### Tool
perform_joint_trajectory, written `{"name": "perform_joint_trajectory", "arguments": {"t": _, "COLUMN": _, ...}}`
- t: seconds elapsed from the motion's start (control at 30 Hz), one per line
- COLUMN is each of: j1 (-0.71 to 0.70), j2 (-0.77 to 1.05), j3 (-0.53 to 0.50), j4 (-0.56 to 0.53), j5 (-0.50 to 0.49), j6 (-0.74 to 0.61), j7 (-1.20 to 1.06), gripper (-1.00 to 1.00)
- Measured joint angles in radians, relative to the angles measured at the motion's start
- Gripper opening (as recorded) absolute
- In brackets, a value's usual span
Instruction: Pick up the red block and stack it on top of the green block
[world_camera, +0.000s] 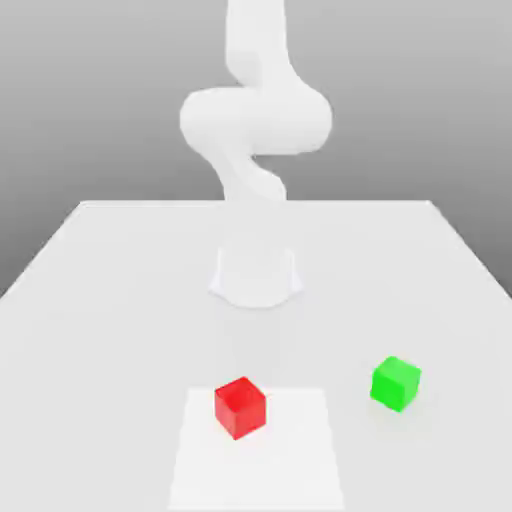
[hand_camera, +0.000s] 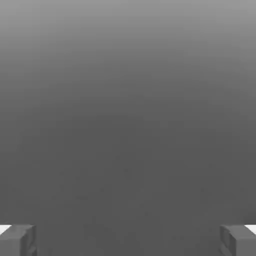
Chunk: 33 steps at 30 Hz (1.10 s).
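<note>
The big white arm (world_camera: 256, 120) stood at the top middle of the exterior view. The white table (world_camera: 110, 330) spread out below it. A pale square (world_camera: 290, 470) lay at the bottom middle. The red block (world_camera: 240, 408) sat on its upper part, turned a bit. The green block (world_camera: 395, 384) sat at the lower right, off the square. The gripper (hand_camera: 128, 241) was wide open and held nothing. If it came down crooked, it could bump the red block's corners and spin it. Letting go off-center could make the stack fall.

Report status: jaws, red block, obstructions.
Gripper open, jaws wide apart. Red block on white patch, unstacked. Nothing seen on green block.
</note>
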Motion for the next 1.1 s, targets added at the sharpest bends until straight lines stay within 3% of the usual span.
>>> {"name": "perform_joint_trajectory", "arguments": {"t": 0.23, "j1": -0.140, "j2": 0.254, "j3": 0.126, "j4": -0.166, "j5": -0.061, "j6": 0.155, "j7": 0.322, "gripper": 0.00}}
{"name": "perform_joint_trajectory", "arguments": {"t": 0.43, "j1": -0.220, "j2": 0.474, "j3": 0.171, "j4": -0.310, "j5": -0.087, "j6": 0.291, "j7": 0.582, "gripper": 0.00}}
{"name": "perform_joint_trajectory", "arguments": {"t": 0.63, "j1": -0.234, "j2": 0.660, "j3": 0.172, "j4": -0.452, "j5": 0.007, "j6": 0.426, "j7": 0.746, "gripper": 0.00}}
{"name": "perform_joint_trajectory", "arguments": {"t": 0.77, "j1": -0.234, "j2": 0.736, "j3": 0.170, "j4": -0.464, "j5": 0.016, "j6": 0.489, "j7": 0.784, "gripper": 0.00}}
{"name": "perform_joint_trajectory", "arguments": {"t": 1.1, "j1": -0.172, "j2": 0.928, "j3": 0.070, "j4": -0.439, "j5": -0.132, "j6": 0.649, "j7": 0.894, "gripper": 0.00}}
